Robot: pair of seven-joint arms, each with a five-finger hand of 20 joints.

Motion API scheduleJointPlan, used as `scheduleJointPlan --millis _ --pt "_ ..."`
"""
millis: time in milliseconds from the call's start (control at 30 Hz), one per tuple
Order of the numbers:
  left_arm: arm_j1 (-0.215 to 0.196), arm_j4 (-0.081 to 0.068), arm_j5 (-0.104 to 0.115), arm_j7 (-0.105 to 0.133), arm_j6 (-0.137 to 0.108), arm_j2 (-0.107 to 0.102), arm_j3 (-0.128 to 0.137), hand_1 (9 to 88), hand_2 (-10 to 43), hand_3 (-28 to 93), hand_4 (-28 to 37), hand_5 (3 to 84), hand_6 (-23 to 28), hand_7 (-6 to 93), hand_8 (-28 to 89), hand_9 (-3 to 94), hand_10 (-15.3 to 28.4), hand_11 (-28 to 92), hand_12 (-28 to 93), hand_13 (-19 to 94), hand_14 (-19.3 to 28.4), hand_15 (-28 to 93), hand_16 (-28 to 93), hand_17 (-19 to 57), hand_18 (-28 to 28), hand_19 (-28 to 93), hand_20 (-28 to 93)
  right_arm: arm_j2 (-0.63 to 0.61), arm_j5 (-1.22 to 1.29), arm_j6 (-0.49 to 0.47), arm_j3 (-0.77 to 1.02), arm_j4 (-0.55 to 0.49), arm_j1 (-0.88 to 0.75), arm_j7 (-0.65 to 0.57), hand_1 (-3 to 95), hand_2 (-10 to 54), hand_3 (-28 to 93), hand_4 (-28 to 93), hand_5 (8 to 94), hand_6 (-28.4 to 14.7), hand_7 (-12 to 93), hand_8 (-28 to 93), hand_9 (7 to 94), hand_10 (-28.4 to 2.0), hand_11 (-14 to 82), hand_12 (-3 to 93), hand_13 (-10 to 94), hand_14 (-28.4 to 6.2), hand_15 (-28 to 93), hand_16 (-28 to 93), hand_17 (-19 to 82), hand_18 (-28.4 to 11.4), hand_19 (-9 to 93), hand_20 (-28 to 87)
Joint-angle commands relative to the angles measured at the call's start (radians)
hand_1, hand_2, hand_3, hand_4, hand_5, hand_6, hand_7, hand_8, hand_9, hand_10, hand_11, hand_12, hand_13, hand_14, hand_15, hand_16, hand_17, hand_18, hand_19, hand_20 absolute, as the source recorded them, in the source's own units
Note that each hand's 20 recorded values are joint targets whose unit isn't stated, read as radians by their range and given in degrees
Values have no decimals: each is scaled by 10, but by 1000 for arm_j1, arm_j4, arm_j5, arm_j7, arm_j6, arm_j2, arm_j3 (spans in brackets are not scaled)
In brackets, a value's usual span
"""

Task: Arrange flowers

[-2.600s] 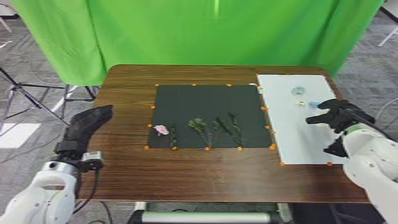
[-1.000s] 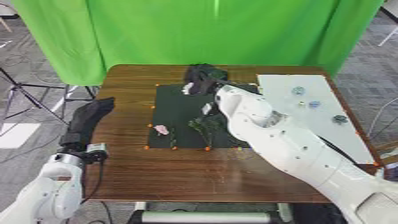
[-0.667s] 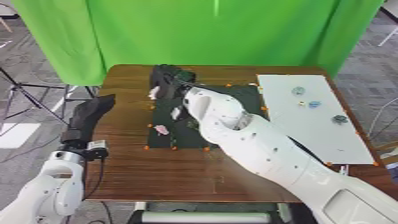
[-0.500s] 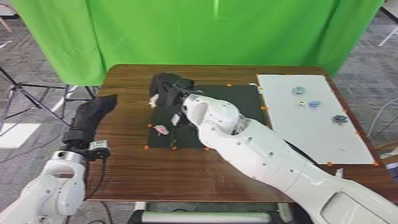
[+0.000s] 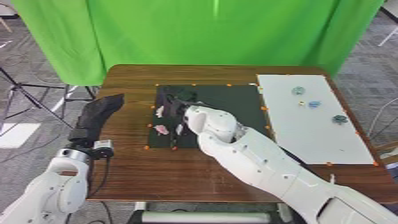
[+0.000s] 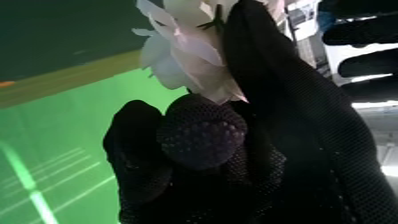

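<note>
The right hand [image 5: 176, 96] is over the left part of the dark mat [image 5: 233, 100], with a pale flower [image 5: 160, 112] at its fingers. In the right wrist view, the right hand [image 6: 306, 115] pinches the pale pink-white flower [image 6: 182, 55] between thumb and fingers. A pink flower [image 5: 161, 129] lies on the mat's left side, nearer the front. The right arm covers most of the stems around it. At the table's left edge the left hand [image 5: 98, 116] stays open with straight fingers; the left hand [image 6: 369, 65] also appears beyond the flower in the wrist view.
A white board [image 5: 311, 137] on the right bears several small bluish and greenish pieces, including a dark teal flower [image 5: 339, 119]. Orange markers line the mat and board. The right arm crosses the mat's front, and a green curtain [image 5: 213, 35] hangs behind the table.
My right hand has swung from the white board across to the mat's left side, then come slightly frontward with the pale flower. The left hand has shifted a little toward the back and right.
</note>
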State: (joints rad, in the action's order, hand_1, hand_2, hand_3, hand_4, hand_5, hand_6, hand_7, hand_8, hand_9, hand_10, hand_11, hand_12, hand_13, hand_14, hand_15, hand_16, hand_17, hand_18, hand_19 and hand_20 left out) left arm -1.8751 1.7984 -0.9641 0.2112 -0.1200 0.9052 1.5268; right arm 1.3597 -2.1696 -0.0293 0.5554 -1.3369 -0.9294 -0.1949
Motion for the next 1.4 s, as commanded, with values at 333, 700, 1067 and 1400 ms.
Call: scheduleJointPlan --millis 333,700,1067,1400 --pt "0 -2 -9 -15 23 9 -2 183 -7 647 -283 432 57 118 -62 393 135 178 108 306 160 76 12 30 98 32 126 0 -42 -52 7 5 2 -30 661 -95 498 -118 719 -8 145 47 717 -119 56 272 836 -35 676 276 613 -119 932 556" --pt "-10 5 -15 -23 26 15 8 188 -9 652 -283 432 57 122 -62 392 133 177 109 305 160 75 12 30 97 30 126 3 -78 -122 31 10 1 -39 598 -95 573 -147 650 -4 156 14 642 -125 96 183 826 -34 676 272 600 -118 932 540" --pt "-22 10 -15 -27 23 14 15 215 -15 656 -266 432 57 121 -63 391 133 177 110 305 159 75 13 28 98 30 126 -12 -64 -180 40 -12 28 -54 513 -95 648 -159 555 25 155 -94 566 -135 80 186 800 -35 690 263 582 -121 932 540" --pt "-41 22 -19 -27 15 10 27 223 -19 652 -262 422 34 126 -65 391 133 178 110 306 159 76 13 25 99 28 125 -27 -27 -226 41 -45 52 -81 491 -95 647 -160 520 37 140 -91 535 -157 71 178 797 -35 681 259 576 -120 932 523"
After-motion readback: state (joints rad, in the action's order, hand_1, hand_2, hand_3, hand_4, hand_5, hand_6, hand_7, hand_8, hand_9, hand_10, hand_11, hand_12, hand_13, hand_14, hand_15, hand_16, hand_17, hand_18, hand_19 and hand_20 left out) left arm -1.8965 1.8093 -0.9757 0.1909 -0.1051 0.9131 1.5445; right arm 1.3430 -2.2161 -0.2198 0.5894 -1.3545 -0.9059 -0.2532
